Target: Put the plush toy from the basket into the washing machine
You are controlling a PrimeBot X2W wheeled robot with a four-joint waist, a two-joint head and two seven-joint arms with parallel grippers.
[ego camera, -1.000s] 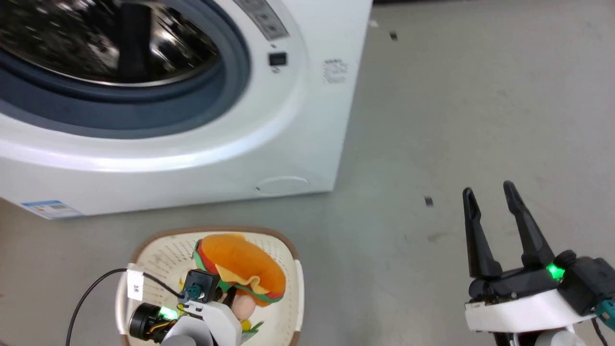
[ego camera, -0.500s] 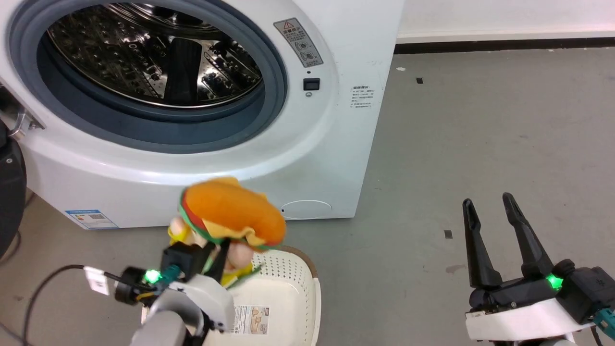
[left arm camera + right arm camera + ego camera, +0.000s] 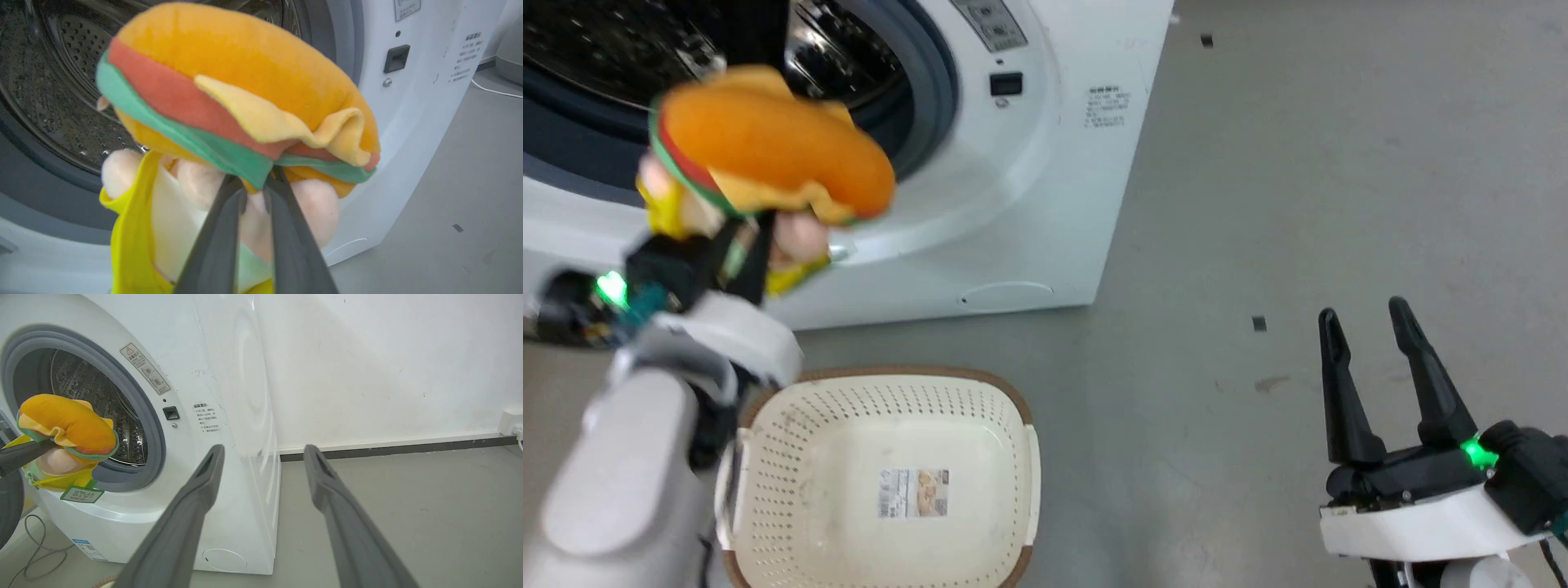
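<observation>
Mid-carry: the left gripper (image 3: 255, 185), its 2 fingers clamped on the plush toy (image 3: 229, 81), faces the open washing machine (image 3: 408, 122) just beyond its tips; next, I judge, reach inside and release; the right gripper (image 3: 1364, 318) gapes empty.

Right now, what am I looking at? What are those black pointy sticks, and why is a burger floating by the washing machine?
These pictures come from one robot's three cameras. One camera sits on its head and looks down. The other two sit on its wrists, each looking along that arm's two dark fingers, which are the sticks you see. Each pair of fingers is called an end effector, and it works like a hand.

The left end effector is pinched shut on a toy burger. It holds the toy up in front of the open washing machine, so the burger isn't really floating. The right end effector is open and holds nothing.

On the grey floor sits a cream basket with a paper sticker on its bottom.
</observation>
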